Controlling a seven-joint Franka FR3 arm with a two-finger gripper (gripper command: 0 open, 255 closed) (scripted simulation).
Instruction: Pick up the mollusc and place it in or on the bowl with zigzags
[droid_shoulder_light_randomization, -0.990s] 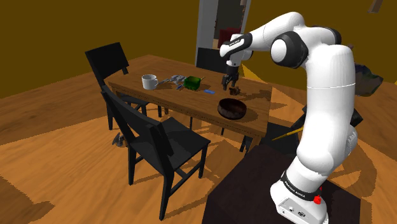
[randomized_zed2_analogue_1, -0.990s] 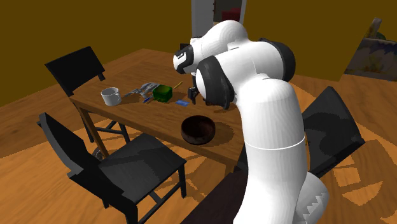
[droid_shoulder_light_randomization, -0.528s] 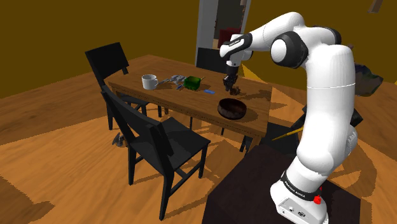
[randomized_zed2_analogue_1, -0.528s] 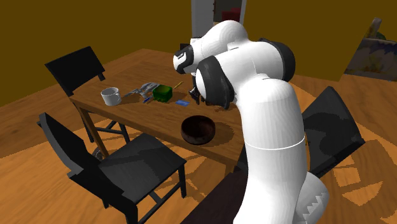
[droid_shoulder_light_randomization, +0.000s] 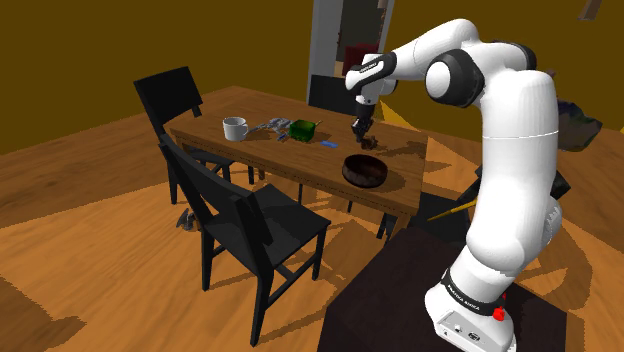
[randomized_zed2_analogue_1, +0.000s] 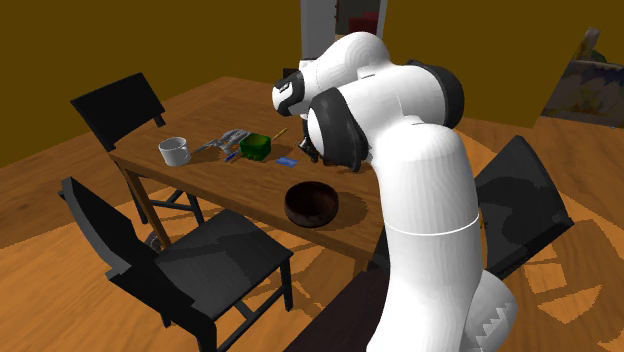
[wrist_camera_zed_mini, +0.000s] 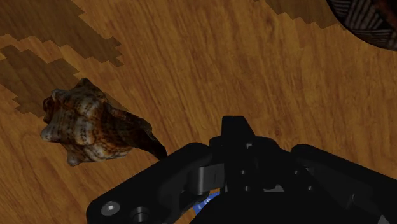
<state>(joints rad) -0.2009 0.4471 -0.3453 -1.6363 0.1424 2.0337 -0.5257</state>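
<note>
Wooden table (droid_shoulder_light_randomization: 300, 160) bears one shell (wrist_camera_zed_mini: 89, 127), one dark bowl (droid_shoulder_light_randomization: 365, 171), one mug (droid_shoulder_light_randomization: 234, 128); end effector (wrist_camera_zed_mini: 235, 125) closed on nothing

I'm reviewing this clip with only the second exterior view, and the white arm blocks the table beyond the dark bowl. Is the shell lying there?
Observer: Yes. The wrist view shows a brown-and-cream spiral shell lying on the wooden table, well apart from the dark bowl, whose wall carries fine pale lines.
Operator: What hangs over that spot?
Observer: The tool. In the shoulder view it hangs low over the table just beyond the bowl, not above it.
</note>
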